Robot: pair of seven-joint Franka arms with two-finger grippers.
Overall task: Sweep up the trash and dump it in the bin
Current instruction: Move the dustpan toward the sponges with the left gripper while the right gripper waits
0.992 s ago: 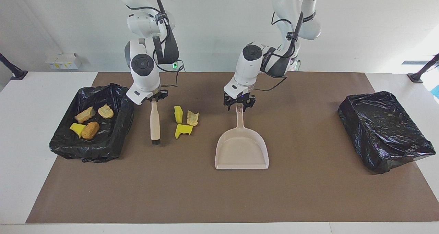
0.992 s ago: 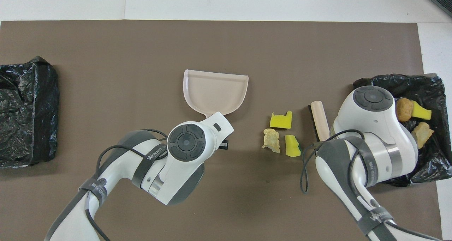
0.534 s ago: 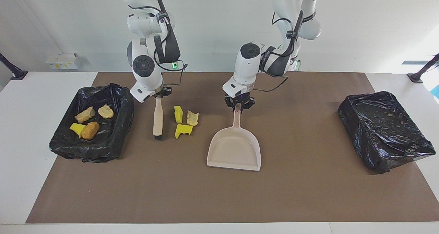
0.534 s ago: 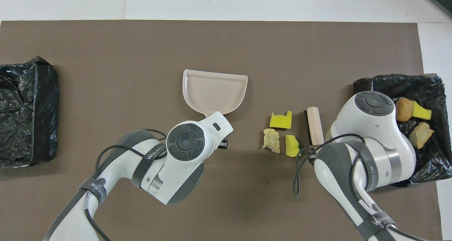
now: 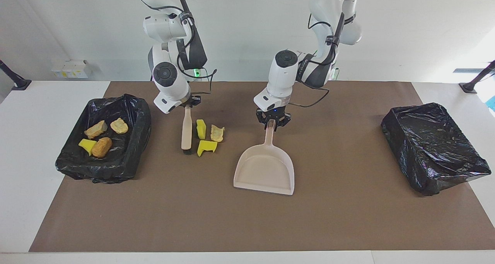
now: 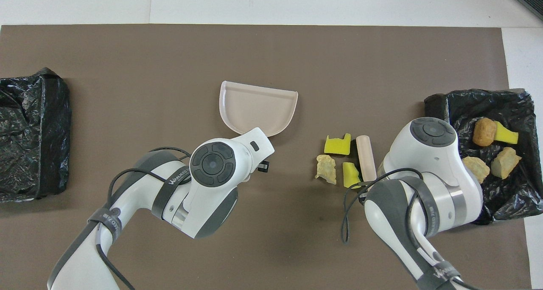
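Clock directions are read in the facing view.

Table [image 5: 348,225]: carries two black-lined bins, one at 9 o'clock [image 5: 133,152] toward the right arm's end and one at 3 o'clock [image 5: 433,148] toward the left arm's end.

Dustpan [image 5: 264,171]: lies flat near the centre with its mouth at 6 o'clock. Over the last second it has slid a little toward the loose trash. The left jaws sit at the tip of its handle. Whether they grip or have let go cannot be told.

Brush [image 5: 186,128]: clenched at its handle top by the right jaws. It has travelled from clear of the trash to touching it, and now stands at 9 o'clock of the heap.

Trash: three scraps [image 5: 206,146] lie on the table between brush and dustpan. Four more [image 5: 102,147] lie in the 9 o'clock bin.

Reading: the sweep stroke appears to be starting. The pan sits at 4 o'clock of the heap, so the brush would likely push that way, though the pan's mouth faces 6 o'clock.
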